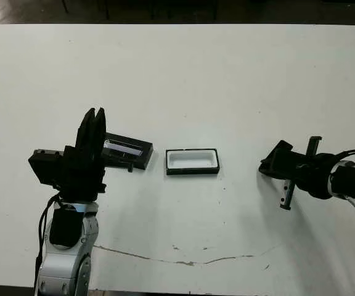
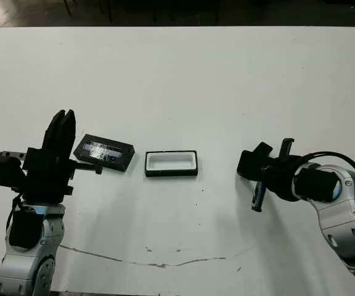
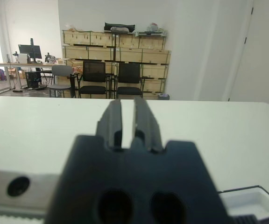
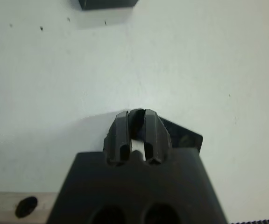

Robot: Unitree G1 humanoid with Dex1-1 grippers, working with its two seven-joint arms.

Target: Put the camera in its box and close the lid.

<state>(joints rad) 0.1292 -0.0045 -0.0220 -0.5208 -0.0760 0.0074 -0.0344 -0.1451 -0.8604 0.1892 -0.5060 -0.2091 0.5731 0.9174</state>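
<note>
At the 3 o'clock side of the surface (image 1: 239, 74), our right pincer (image 4: 137, 114) has its tips pressed nearly together. We judge it grips nothing. At 9 o'clock from it, well apart, the box (image 1: 192, 170) lies empty, its long axis 3-to-9. Just beyond, at the box's 9 o'clock, rests the lid (image 1: 128, 150). Our left pincer (image 1: 94, 117) stands beside it, roughly level, almost closed and empty.
</note>
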